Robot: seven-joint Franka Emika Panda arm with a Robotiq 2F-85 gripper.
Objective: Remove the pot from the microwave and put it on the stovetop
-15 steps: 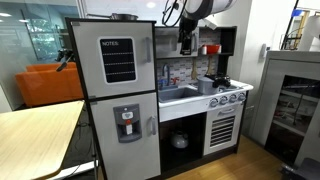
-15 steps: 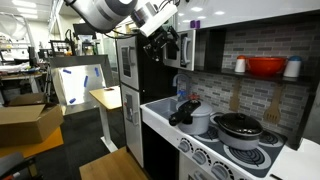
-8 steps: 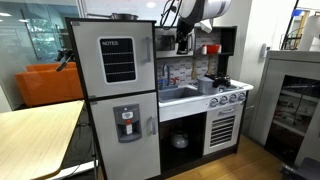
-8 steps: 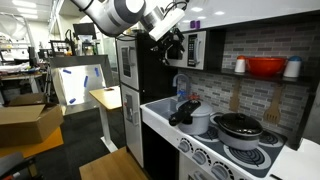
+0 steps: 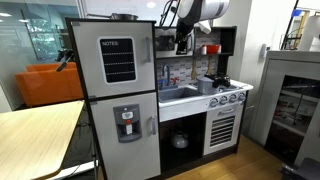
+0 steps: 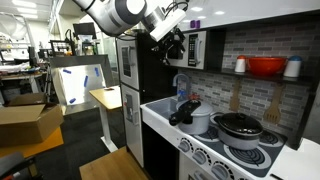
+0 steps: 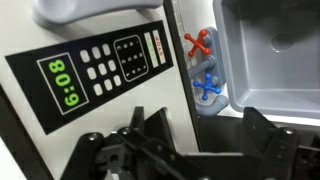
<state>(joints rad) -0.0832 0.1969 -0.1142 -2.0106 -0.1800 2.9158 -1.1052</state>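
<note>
The microwave (image 6: 196, 48) hangs above the sink, its dark window facing out. In the wrist view its button strip (image 7: 100, 70) with a green 6:08 display fills the left, with the grey door handle (image 7: 90, 10) at the top. The pot is visible in the exterior views. My gripper (image 6: 172, 44) hovers open and empty just in front of the microwave's button side; its dark fingers (image 7: 150, 125) show in the wrist view and it is also in an exterior view (image 5: 183, 40). The stovetop (image 6: 245, 155) lies below to the right, and shows in an exterior view (image 5: 226, 95).
A dark lidded pan (image 6: 238, 127) sits on a burner. A pale silvery vessel with a black handle (image 6: 197, 120) stands by the sink (image 7: 270, 50). A red bowl (image 6: 265, 67) is on the shelf. Red and blue tap handles (image 7: 200, 45) sit under the microwave. The fridge (image 5: 115, 90) stands beside it.
Over the last second my gripper moved slightly, staying at the same height. In the last half second nothing visibly moved.
</note>
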